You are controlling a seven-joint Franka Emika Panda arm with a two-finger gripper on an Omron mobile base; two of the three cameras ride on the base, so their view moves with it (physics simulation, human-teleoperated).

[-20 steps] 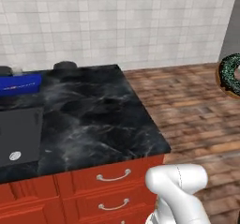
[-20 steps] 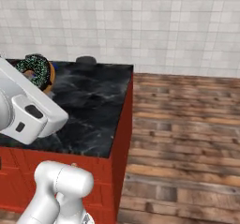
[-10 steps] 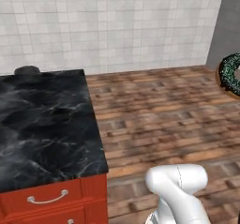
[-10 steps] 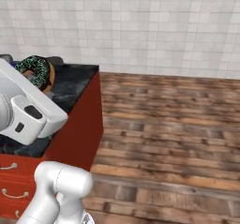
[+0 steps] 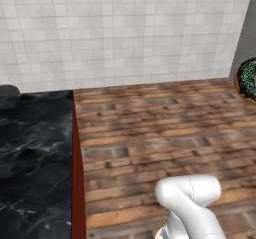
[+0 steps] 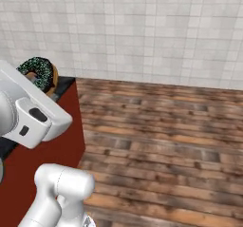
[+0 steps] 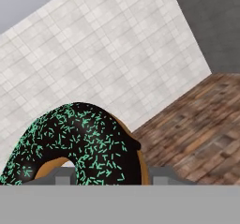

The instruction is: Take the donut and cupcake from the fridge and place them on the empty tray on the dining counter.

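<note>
The donut [image 7: 79, 143], a tan ring with dark chocolate icing and teal sprinkles, sits right in front of the hand camera. My gripper [image 7: 112, 177] is shut on it, one grey fingertip [image 7: 61, 175] on each side. The same donut [image 5: 248, 79] hangs in the air at the right edge of the left base view. It also peeks over my white arm as the donut [image 6: 40, 73] in the right base view. The dining counter [image 5: 30, 158] lies at the left, black marble over a red side [image 6: 54, 159]. The cupcake and the tray are out of view.
A brown wooden plank floor [image 5: 160, 133] stretches ahead to a white tiled wall [image 5: 125, 33]. A dark round object [image 5: 7, 91] sits at the counter's back edge. A plain grey panel [image 5: 247, 28] rises at the right; I cannot tell whether it is the fridge.
The whole picture has shifted: the base camera has swung right, so the counter has slid towards the left edge and more floor shows. The donut stays held in the same place in each view.
</note>
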